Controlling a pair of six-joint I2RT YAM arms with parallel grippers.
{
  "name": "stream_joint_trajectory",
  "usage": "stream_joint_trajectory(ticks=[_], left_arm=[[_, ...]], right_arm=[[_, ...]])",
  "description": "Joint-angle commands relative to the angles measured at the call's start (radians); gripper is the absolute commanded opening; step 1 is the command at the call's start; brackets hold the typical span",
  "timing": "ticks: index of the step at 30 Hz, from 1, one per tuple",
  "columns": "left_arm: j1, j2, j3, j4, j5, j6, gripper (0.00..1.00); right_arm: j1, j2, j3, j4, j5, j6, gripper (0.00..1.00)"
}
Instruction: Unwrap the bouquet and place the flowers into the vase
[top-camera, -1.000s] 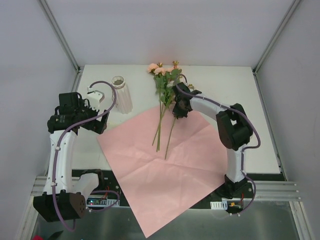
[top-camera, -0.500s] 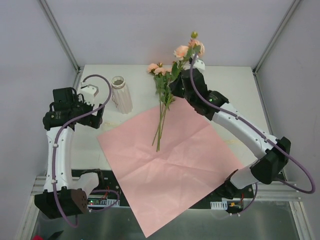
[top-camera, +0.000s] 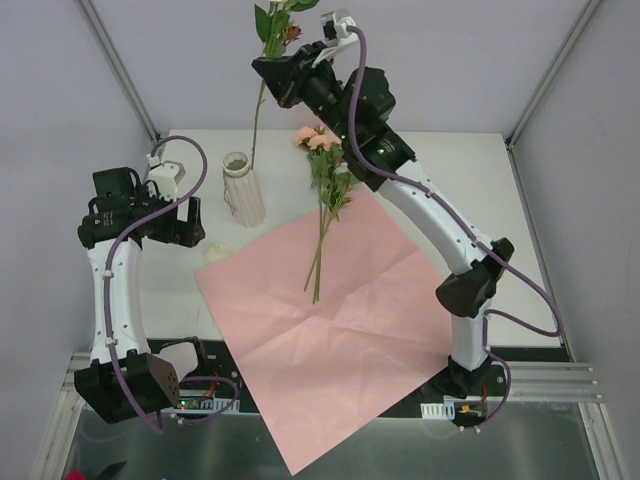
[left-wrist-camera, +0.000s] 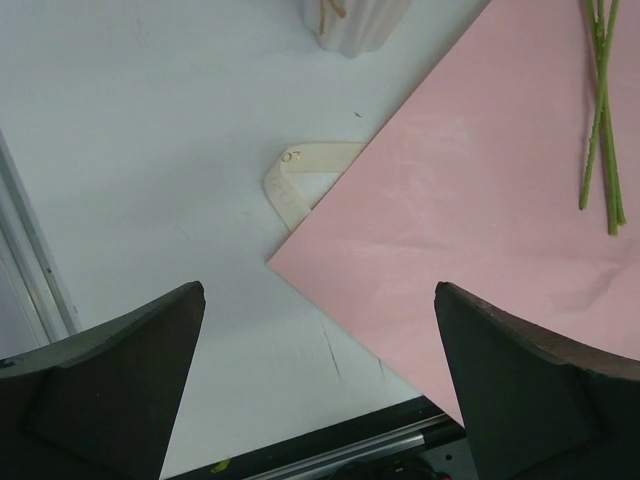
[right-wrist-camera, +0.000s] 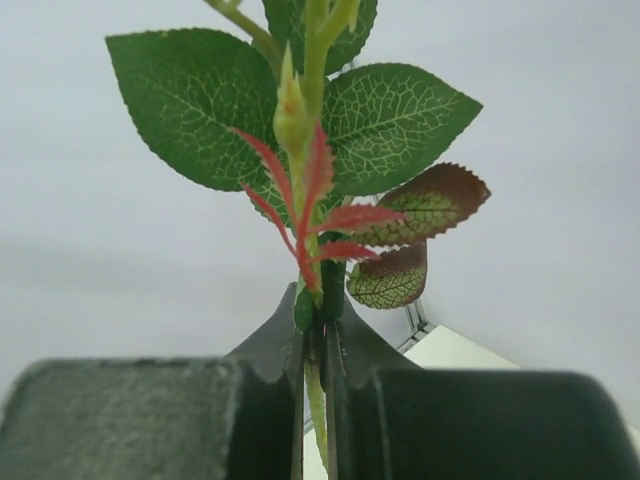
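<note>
1. The right claw is gripping a single stem, with both jaws pressing on it from either side. The right wrist view is showing the right claw clamping the green stalk just below a cluster of veined green and reddish leaves.
2. The single stem is hanging high above the bench, running almost straight down. Its lower end is sitting just beside the mouth of the vase; I cannot tell whether the tip is entering the mouth.
3. The vase is standing upright on the bench, near the far-left edge of the wrapping paper.
4. The other flowers are lying on the bench, with the peach-pink blooms pointing to the far side and the stem ends resting on the wrapping paper.
5. The wrapping paper is lying spread out flat, and its near corner is overhanging the near edge of the bench.
6. The left claw is standing wide apart and holding nothing. The left wrist view is showing the left claw hovering over a cream ribbon, which is lying at the paper's left corner.
</note>
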Motion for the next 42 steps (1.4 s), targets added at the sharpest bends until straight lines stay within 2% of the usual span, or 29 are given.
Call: stream_joint_trajectory(ticks=[1, 10, 18, 25, 33, 36, 39, 40, 42], left_arm=[[0.012, -0.042, -0.023, 0.004, 0.086, 0.030, 0.99], [0.013, -0.012, -0.017, 0.009, 0.089, 0.048, 0.99], [0.015, -0.015, -0.026, 0.007, 0.064, 0.073, 0.99], [0.015, -0.009, -0.038, 0.010, 0.060, 0.073, 0.99], [0.018, 0.024, -0.044, 0.024, 0.054, 0.024, 0.99], [0.024, 0.024, -0.043, 0.029, 0.051, 0.008, 0.99], [0.022, 0.021, -0.044, 0.035, 0.052, -0.012, 0.99], [0.022, 0.021, -0.052, 0.039, 0.052, -0.021, 0.99], [0.022, 0.019, -0.070, 0.038, 0.064, -0.032, 0.99]], right_arm=[[-0.010, 0.081, 0.017, 0.271, -0.088, -0.011, 0.01], [-0.033, 0.222, 0.072, 0.433, -0.082, 0.060, 0.01], [-0.046, 0.276, 0.086, 0.470, -0.076, 0.083, 0.01], [-0.043, 0.310, 0.071, 0.419, -0.114, 0.065, 0.01], [0.016, 0.305, -0.038, 0.318, -0.231, -0.072, 0.01], [0.023, 0.322, -0.020, 0.272, -0.251, -0.075, 0.05], [0.026, 0.362, 0.060, 0.185, -0.277, -0.104, 0.15], [0.025, 0.368, 0.073, 0.163, -0.283, -0.103, 0.29], [0.019, 0.391, 0.150, 0.064, -0.306, -0.095, 0.46]])
